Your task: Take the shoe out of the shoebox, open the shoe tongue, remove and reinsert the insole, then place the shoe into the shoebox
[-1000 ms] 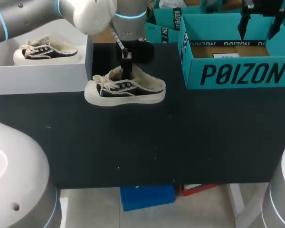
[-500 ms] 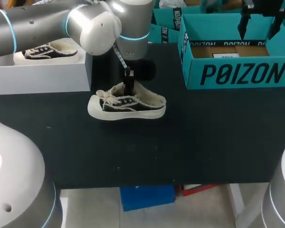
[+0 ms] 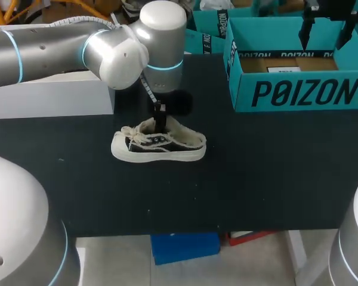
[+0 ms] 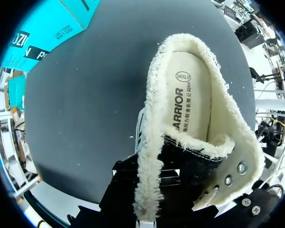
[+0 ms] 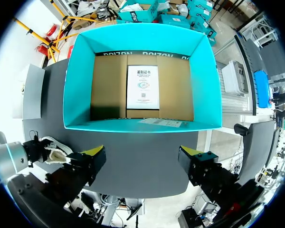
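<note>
Bare table (image 3: 256, 161) between shoe (image 3: 158, 145) and shoebox (image 3: 298, 92) (top open) gives passage; my left arm (image 3: 77, 50) overhangs the white box (image 3: 48, 98).

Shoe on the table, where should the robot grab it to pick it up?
By the fuzzy side rim of the shoe, from above, one finger inside and one outside. It sits upright on its sole, opening up, so that thin rim sticks up. The left gripper pinches it there.

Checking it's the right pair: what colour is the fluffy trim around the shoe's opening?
Cream. The trim on the shoe shows best in the left wrist view.
</note>
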Controlling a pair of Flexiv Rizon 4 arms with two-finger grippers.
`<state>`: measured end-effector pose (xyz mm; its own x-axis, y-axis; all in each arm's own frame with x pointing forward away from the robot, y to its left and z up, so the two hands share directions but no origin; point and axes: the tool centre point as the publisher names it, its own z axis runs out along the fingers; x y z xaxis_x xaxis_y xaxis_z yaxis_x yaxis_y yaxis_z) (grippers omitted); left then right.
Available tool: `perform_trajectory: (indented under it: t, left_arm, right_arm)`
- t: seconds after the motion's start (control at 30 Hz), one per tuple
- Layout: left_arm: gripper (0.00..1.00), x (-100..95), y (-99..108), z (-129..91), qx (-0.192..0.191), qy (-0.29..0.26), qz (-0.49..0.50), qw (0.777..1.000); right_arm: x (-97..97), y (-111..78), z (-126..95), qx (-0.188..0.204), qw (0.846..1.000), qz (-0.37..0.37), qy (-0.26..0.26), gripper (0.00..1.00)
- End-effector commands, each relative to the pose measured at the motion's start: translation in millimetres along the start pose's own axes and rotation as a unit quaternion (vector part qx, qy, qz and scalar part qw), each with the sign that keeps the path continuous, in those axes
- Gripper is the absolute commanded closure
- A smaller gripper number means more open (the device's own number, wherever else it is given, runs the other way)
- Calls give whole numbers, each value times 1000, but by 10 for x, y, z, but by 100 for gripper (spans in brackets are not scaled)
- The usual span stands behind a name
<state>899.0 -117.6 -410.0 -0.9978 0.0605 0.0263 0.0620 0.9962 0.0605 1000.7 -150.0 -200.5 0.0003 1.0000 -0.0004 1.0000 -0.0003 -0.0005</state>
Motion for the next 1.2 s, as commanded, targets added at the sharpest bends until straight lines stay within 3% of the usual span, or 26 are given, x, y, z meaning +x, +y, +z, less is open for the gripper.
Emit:
perform_trajectory:
  t: [0.03,0.07,0.2,0.33,0.53,0.73,0.97,1.2]
  left_arm:
    - [31,-18,-34,41,-6,3,3,1000]
    - [0,-17,-35,42,-6,6,1,1000]
    - [0,-51,-11,-124,-6,9,1,1000]
    - [0,-82,31,-476,11,1,3,1000]
    - [0,34,164,-1014,70,10,7,997]
    - [0,222,390,-1380,160,22,14,987]
    - [0,336,708,-1575,230,6,10,973]
    - [0,395,1004,-1575,294,12,15,956]
  right_arm:
    - [1,1,-2,0,1000,0,0,0]
    - [1,1,-2,0,1000,0,0,0]
    - [1,1,-2,0,1000,0,0,0]
    - [1,1,-2,0,1000,0,0,0]
    - [1,1,-2,0,1000,0,0,0]
    - [1,1,-2,0,1000,0,0,0]
    - [1,1,-2,0,1000,0,0,0]
    - [1,1,-2,0,1000,0,0,0]
